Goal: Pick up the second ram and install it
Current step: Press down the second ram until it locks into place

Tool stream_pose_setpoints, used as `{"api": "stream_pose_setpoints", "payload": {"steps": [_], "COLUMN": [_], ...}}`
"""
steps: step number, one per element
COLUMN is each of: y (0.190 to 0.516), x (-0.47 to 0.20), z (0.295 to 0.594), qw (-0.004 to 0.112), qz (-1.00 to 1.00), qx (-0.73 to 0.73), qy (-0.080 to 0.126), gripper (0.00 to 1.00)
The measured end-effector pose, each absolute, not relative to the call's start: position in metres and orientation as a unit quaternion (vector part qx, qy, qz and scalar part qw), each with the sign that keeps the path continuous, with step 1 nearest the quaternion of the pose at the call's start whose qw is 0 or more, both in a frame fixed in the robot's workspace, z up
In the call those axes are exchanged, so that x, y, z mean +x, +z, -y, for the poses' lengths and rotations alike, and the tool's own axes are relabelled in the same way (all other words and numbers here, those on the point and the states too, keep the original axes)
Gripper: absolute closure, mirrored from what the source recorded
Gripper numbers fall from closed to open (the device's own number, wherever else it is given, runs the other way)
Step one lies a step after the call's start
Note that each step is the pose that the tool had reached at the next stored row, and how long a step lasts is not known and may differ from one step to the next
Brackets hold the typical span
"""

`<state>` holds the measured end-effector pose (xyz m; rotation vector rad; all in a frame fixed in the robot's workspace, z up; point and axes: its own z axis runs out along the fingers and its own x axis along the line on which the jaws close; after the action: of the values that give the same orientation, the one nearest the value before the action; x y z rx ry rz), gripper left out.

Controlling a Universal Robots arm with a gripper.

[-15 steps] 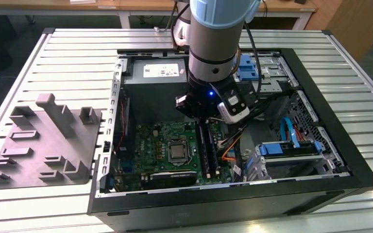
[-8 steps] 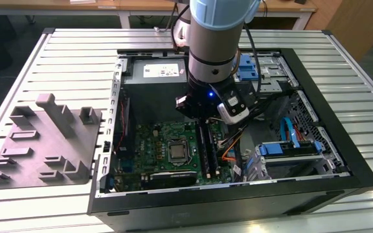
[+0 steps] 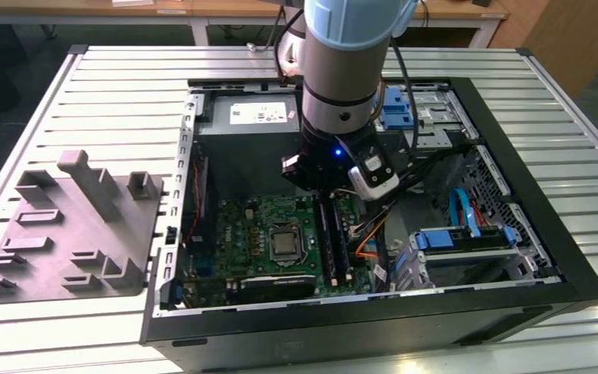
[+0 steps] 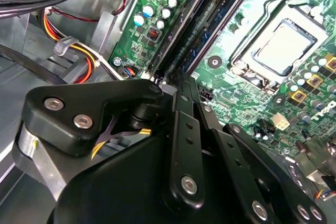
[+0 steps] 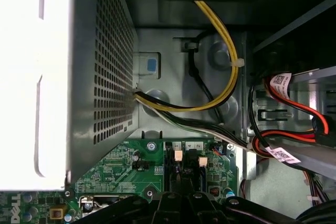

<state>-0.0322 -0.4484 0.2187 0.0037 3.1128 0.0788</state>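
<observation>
The arm [image 3: 342, 70] reaches down into the open computer case [image 3: 548, 257], which lies on its side on a slatted metal counter [image 3: 122, 101]. In the exterior view the pincer [image 3: 325, 191] sits low over the green motherboard [image 3: 252, 222], right above the long black memory slots [image 3: 332, 241] beside the processor socket [image 3: 281, 243]. The grey power-supply box [image 3: 247, 140] fills the far end of the case, and a grey plastic fixture [image 3: 75, 226] rests on the counter toward the exterior view's left. A wooden bench [image 3: 226, 12] stands beyond the counter.

The second wrist view looks past the black linkage of the pincer [image 4: 181, 85] onto the board: the second ram [image 4: 210, 27], a dark narrow stick, lies down in the slots running away from the fingertips, its long axis in line with the slot channel and alongside the processor socket [image 4: 283, 45]. Whether the fingers are pressed onto its end or merely over it cannot be told, since the linkage covers the tips.

The first wrist view faces the opposite way, toward the perforated wall of the power-supply box [image 5: 105, 66], with yellow and black cable bundles [image 5: 210, 87] curving across the case floor and red leads [image 5: 294, 108] to one side. The slot ends with their pale latches [image 5: 178, 156] show just ahead of the pincer [image 5: 181, 200].
</observation>
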Motion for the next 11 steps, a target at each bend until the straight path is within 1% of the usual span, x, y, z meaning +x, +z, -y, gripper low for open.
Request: {"api": "stream_pose_setpoints", "payload": {"steps": [11], "y": [0.2168], "x": [-0.0322], "z": [0.4485], "qw": [0.014], "qz": [-1.000], "qx": [0.001], "qy": [0.025], "gripper": [0.90]}}
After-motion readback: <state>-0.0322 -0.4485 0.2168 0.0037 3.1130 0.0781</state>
